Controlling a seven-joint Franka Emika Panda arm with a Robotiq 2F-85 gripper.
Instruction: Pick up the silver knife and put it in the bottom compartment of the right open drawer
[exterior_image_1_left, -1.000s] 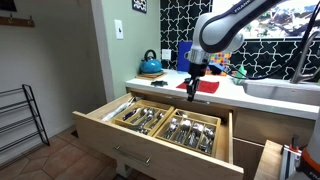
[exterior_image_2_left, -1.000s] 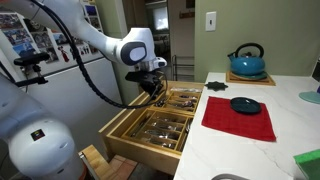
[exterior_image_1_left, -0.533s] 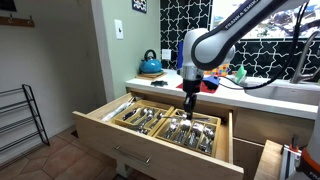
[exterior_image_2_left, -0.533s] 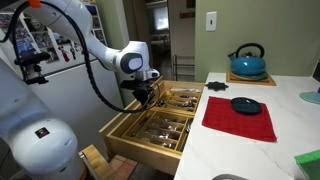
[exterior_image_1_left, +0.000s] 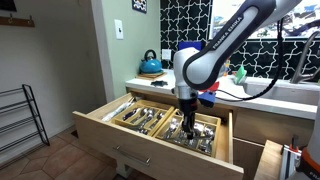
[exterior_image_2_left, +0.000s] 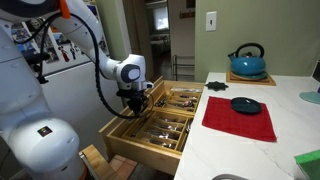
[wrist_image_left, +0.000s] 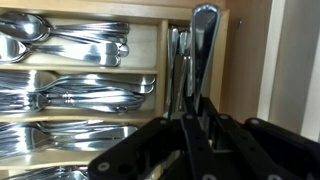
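Note:
In the wrist view my gripper (wrist_image_left: 192, 125) is shut on the silver knife (wrist_image_left: 203, 50), whose handle points away from the jaws over a narrow tray compartment that holds other knives (wrist_image_left: 176, 60). In both exterior views the gripper (exterior_image_1_left: 186, 122) (exterior_image_2_left: 133, 108) hangs low inside the open drawer (exterior_image_1_left: 128, 140) (exterior_image_2_left: 138, 147), a wide light-wood drawer with two divided cutlery trays. Compartments of spoons (wrist_image_left: 60, 40) and forks (wrist_image_left: 80, 95) lie beside the knife slot. The knife itself is too small to make out in the exterior views.
A blue kettle (exterior_image_1_left: 150, 65) (exterior_image_2_left: 247, 60), a red mat (exterior_image_2_left: 240, 118) with a dark bowl (exterior_image_2_left: 244, 105) and a sink (exterior_image_1_left: 285, 90) are on the counter above the drawer. A wire rack (exterior_image_1_left: 20, 115) stands on the floor.
The arm has come away from the counter and down into the drawer, carrying the knife. The gripper is now low over the cutlery tray.

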